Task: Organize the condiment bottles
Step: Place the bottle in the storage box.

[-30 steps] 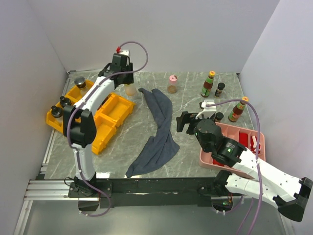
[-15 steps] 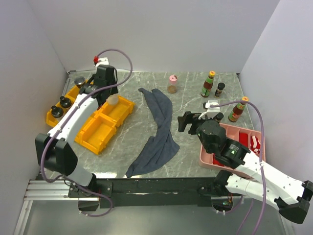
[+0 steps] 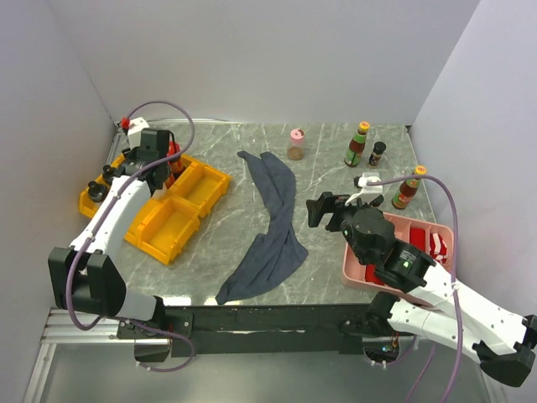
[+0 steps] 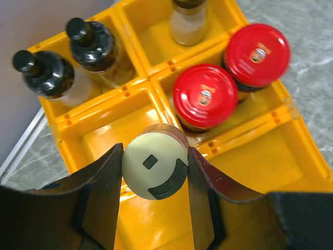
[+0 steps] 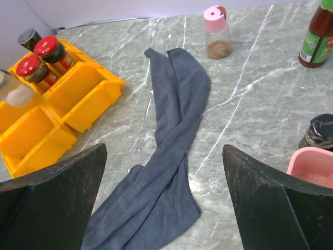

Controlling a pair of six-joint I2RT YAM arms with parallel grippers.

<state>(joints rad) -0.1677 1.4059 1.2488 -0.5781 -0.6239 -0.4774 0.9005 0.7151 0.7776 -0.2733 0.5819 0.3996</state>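
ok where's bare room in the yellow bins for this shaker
Bare: the yellow plastic compartment under the pale-capped shaker in the left pincer, and its neighbour alongside the two red-lidded jars. Crowded: the jars' compartment and the black-capped bottles'.

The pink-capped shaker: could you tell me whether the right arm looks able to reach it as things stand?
Probably yes. The right gripper is open and empty, facing the pink-capped shaker, which stands alone on the table; only the flat cloth lies near the path.
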